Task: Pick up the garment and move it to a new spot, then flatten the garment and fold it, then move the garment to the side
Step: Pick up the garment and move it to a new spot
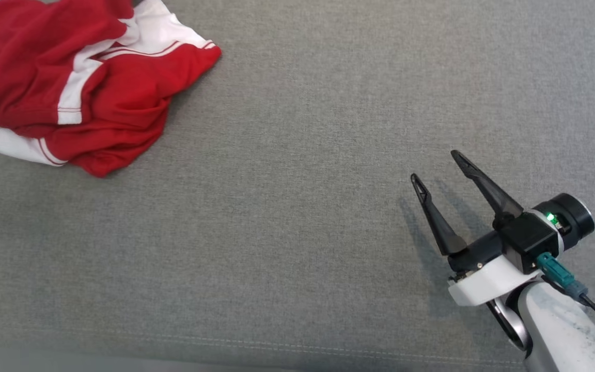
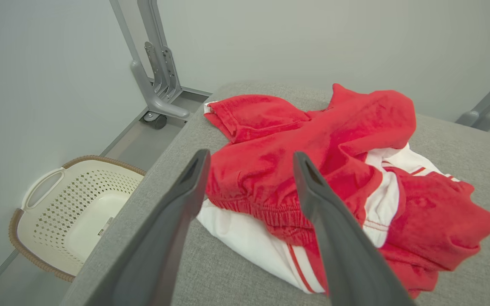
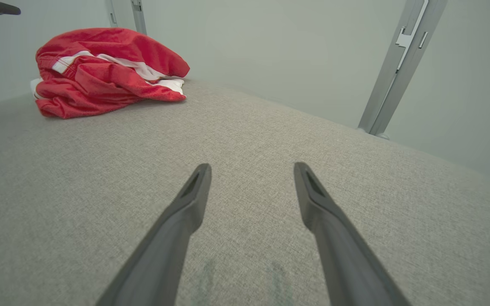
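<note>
Garment [image 1: 85,82], red with white panels, crumpled in a heap at far left of grey padded surface [image 1: 302,206]. Left gripper [image 2: 250,154]: fingers spread, aimed at the heap, nothing pinched. Right gripper [image 1: 435,166]: spread, empty, over bare fabric, well apart from garment. Perforated cream basket [image 2: 41,212] on floor beside surface

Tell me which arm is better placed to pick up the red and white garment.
Left, likely. The left jaws stand open close to the garment, framing its waistband; the right jaws, also open, sit far from it across the grey surface.
</note>
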